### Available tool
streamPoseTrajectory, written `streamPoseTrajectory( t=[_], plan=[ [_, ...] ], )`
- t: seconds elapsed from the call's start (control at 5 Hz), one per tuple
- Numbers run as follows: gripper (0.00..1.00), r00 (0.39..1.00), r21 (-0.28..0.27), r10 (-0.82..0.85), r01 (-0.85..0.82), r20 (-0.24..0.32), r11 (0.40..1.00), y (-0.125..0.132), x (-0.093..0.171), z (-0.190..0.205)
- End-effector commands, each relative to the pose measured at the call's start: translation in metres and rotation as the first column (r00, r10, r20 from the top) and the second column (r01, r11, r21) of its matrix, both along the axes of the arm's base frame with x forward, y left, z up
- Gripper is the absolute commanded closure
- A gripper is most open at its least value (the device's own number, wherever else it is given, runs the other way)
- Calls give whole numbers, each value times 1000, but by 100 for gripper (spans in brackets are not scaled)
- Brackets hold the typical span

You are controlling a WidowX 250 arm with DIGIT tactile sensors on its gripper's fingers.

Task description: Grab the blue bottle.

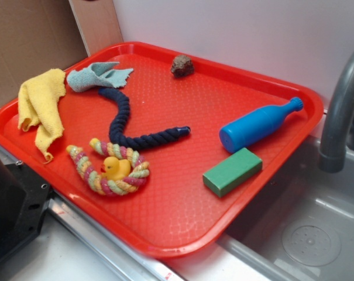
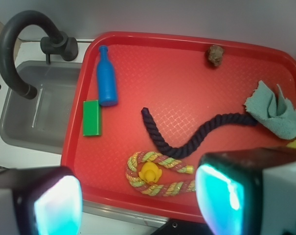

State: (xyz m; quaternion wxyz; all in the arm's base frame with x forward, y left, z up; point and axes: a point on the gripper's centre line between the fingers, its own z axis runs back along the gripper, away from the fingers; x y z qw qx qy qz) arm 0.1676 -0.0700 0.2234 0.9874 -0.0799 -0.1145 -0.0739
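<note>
Blue bottle (image 1: 257, 125) lying on red tray (image 1: 182, 216), beside green block (image 1: 232, 171). Gripper (image 2: 138, 198): fingers spread, empty, cropped in wrist view; unseen in exterior view.

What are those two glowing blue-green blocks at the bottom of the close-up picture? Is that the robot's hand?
Yes, those are the gripper's two fingers. Each is a chunky block with a pale grey-white casing and rounded corners, and its inner face is a smooth, glossy turquoise pad. No cables or markings show. The dark part low in the exterior view is too cropped to identify.

Fingers (image 2: 57, 203): white housings w/ glowing cyan pads; black arm base (image 1: 13, 205) w/ screws.
</note>
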Motion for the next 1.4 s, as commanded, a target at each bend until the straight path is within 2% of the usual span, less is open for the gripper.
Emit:
streamPoseTrajectory(
  t=[0.0,0.4,0.6,0.8,1.0,1.2],
  plan=[
    [0,980,195,-194,200,-49,960,-53,82,-66],
    [0,974,159,-221,225,-41,961,-47,107,-113],
    [0,965,189,-257,261,-46,946,-59,119,-129],
    [0,954,189,-297,301,-52,935,-83,131,-148],
    [0,937,199,-333,348,-104,916,-103,138,-167],
    [0,936,172,-321,343,-142,923,-98,137,-174]
  ],
)
